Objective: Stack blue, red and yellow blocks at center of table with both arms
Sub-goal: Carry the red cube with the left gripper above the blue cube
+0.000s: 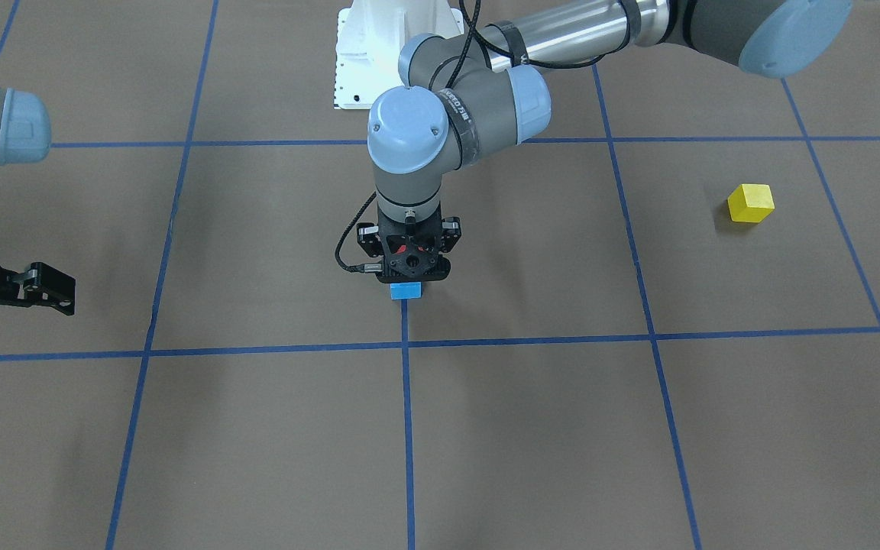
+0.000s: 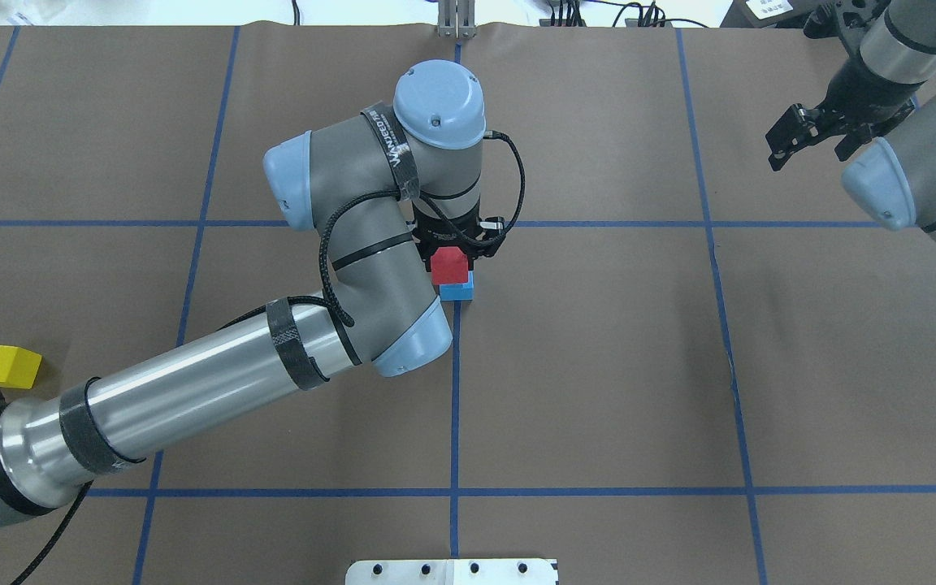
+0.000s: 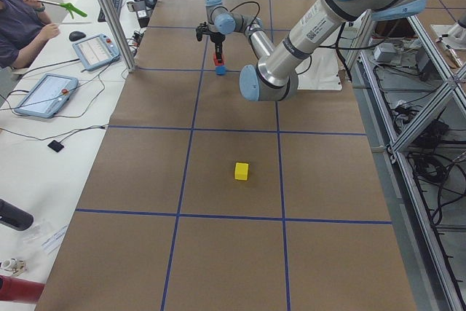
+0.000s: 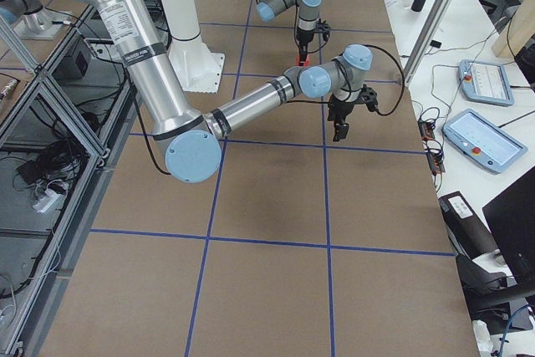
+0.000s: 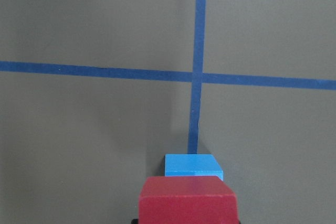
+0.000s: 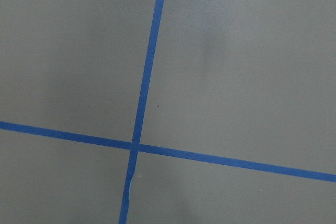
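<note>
The brown-papered table (image 2: 598, 366) is marked off in blue tape. The left arm (image 2: 192, 390) reaches from the robot's edge to the table's middle, and the right arm (image 2: 923, 162) hangs back toward the right edge. The left fingers (image 1: 368, 238) are closed on the red block (image 2: 448, 265), held just over the blue block (image 1: 406, 290) at the table's middle. Whether the two blocks touch cannot be told. The right fingers (image 1: 50, 276) are spread apart and hold nothing. The yellow block (image 1: 751, 203) lies well apart, near the left edge.

The red block looks set slightly off the blue one, so if it is let go off-centre it could tip or slide off. Pressing down too hard could also shove the blue block from the middle.

A black strap on the left arm carries white lettering, too small to read surely.
</note>
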Motion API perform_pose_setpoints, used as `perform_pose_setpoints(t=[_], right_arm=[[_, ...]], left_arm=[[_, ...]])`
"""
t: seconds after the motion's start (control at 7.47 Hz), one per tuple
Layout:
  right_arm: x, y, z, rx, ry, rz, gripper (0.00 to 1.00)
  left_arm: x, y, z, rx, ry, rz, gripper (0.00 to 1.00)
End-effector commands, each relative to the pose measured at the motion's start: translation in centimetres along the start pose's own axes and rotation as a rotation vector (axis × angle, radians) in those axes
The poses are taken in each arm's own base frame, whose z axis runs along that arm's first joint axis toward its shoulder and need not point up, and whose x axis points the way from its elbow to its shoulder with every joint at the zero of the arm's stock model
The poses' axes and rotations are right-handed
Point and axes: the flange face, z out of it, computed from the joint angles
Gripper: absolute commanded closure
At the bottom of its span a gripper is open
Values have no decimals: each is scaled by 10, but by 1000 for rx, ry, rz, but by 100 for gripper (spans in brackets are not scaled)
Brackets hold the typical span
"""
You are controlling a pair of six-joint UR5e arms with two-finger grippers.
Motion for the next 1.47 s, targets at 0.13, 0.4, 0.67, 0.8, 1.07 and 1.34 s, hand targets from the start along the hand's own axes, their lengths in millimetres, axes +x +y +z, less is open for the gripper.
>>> perform_pose_setpoints(t=[0.13,0.4,0.67,0.8,1.07,1.34], right_arm=[[-2,0,-1,2,0,1,1],[-1,0,0,1,0,2,1],[-2,-1,-2,4,-1,1,1],[-2,-1,-2,3,-2,0,1],[-2,-1,-2,3,-2,0,1],[-1,-1,-3,4,-2,1,1]], left_arm=[[4,2,7,5,5,12,100],[6,2,3,7,10,15,100],[7,2,3,8,11,14,100],[6,2,4,7,9,14,100],[6,2,3,13,20,20,2],[5,3,4,18,33,17,0]])
